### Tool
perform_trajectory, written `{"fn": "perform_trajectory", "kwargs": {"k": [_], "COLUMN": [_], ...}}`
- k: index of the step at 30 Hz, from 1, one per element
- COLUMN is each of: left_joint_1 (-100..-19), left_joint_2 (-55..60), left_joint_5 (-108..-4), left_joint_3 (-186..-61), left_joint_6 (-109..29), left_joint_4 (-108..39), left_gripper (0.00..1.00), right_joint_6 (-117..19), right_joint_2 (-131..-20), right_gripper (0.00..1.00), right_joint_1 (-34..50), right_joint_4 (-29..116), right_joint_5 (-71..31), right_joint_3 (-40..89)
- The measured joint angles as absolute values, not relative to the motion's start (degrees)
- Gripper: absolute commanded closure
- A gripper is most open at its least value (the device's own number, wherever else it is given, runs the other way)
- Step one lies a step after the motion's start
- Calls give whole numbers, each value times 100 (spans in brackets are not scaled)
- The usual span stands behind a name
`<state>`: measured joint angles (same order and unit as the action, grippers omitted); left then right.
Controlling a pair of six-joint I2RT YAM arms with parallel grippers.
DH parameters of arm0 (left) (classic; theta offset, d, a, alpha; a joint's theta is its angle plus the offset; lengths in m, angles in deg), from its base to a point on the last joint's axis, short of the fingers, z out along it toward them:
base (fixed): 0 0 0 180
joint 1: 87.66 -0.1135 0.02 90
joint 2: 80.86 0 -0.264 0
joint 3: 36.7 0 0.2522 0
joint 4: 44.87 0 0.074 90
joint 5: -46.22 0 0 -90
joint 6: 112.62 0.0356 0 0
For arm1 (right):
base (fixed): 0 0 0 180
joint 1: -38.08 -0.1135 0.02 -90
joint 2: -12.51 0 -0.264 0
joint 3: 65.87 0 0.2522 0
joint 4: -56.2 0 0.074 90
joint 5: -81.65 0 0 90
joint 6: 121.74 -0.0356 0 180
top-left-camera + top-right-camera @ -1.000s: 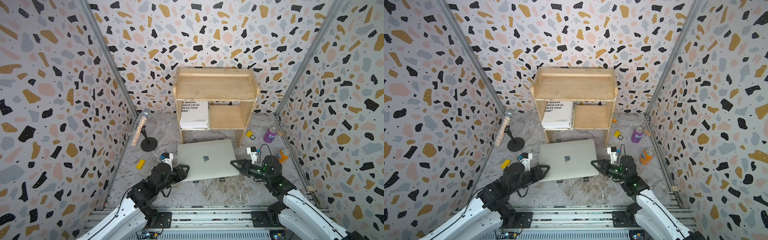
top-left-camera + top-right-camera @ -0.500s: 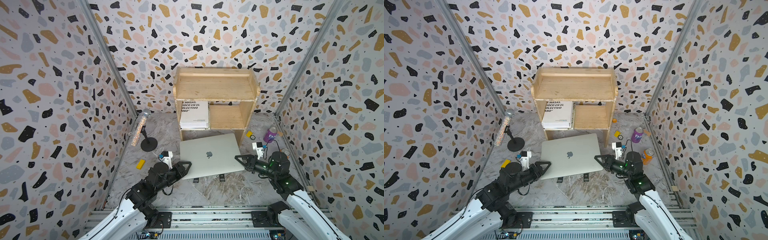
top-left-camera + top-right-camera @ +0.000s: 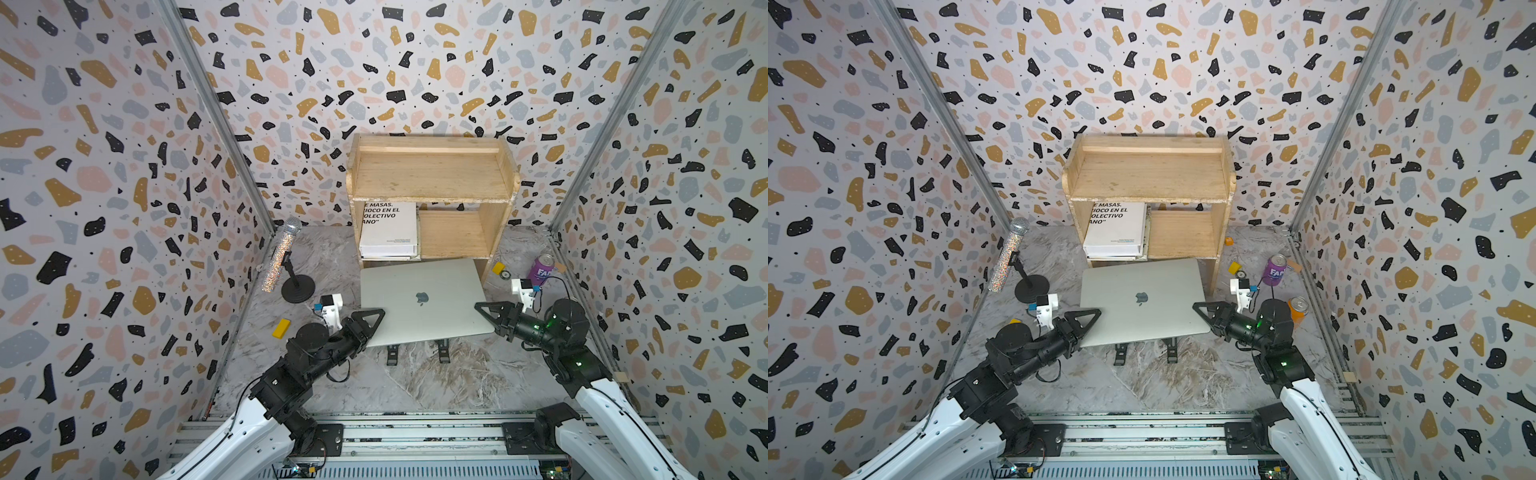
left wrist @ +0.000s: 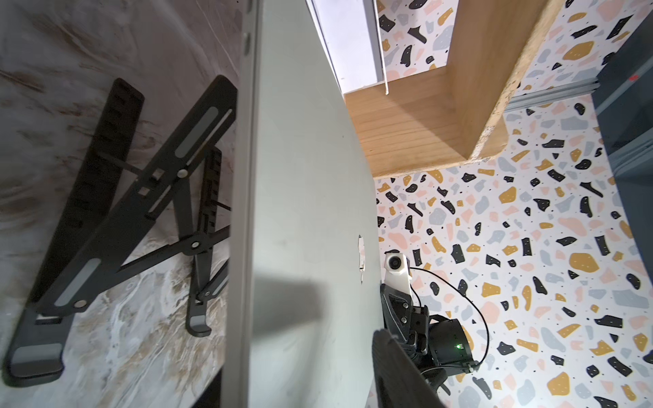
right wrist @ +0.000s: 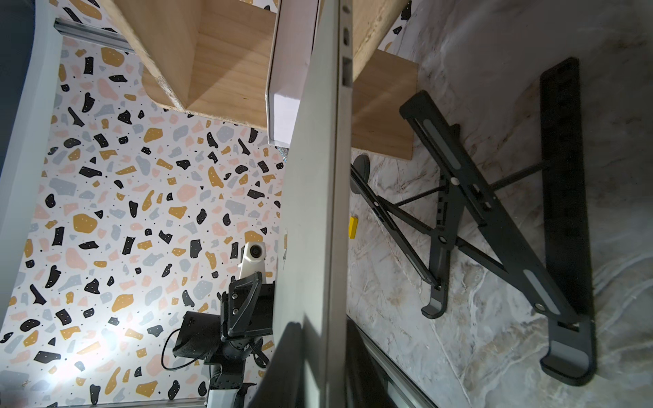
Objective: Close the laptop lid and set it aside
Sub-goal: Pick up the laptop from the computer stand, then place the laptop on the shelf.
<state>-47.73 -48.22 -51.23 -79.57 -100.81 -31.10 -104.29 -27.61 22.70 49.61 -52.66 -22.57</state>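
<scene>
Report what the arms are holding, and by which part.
The closed laptop, above its stand. The right gripper has its jaws clamped on the right edge. The left gripper has its jaws straddling the left front corner, grip unclear.

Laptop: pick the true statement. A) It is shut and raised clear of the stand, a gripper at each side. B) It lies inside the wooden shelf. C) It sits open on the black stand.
A: the laptop shows its closed silver back, and the black stand lies bare, apart from it.
</scene>
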Motion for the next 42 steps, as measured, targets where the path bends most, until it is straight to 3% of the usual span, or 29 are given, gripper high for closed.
{"fn": "perform_trajectory", "kwargs": {"k": [11,31,42], "left_joint_1": [-4773,-4773,-4773], "left_joint_2": [-4759,-4540,-4088], "left_joint_5": [-5190,-5223,-5254], "left_joint_3": [-7965,-8722,-9458], "left_joint_6": [-10472,-10630,-10641], "left_joint_4": [-3720,-3615,-3597], "left_gripper": [59,87,93], "right_joint_6": [-10639,-11172,-11190], "right_joint_2": [-3027,-3399,-3467], "right_gripper": [100,100,100], "right_joint_1": [2382,2498,2533], "right_joint_4": [4970,4929,4360], "right_joint_5": [-5277,-5518,-5374], "right_joint_3": [-1735,-1121,-179]}}
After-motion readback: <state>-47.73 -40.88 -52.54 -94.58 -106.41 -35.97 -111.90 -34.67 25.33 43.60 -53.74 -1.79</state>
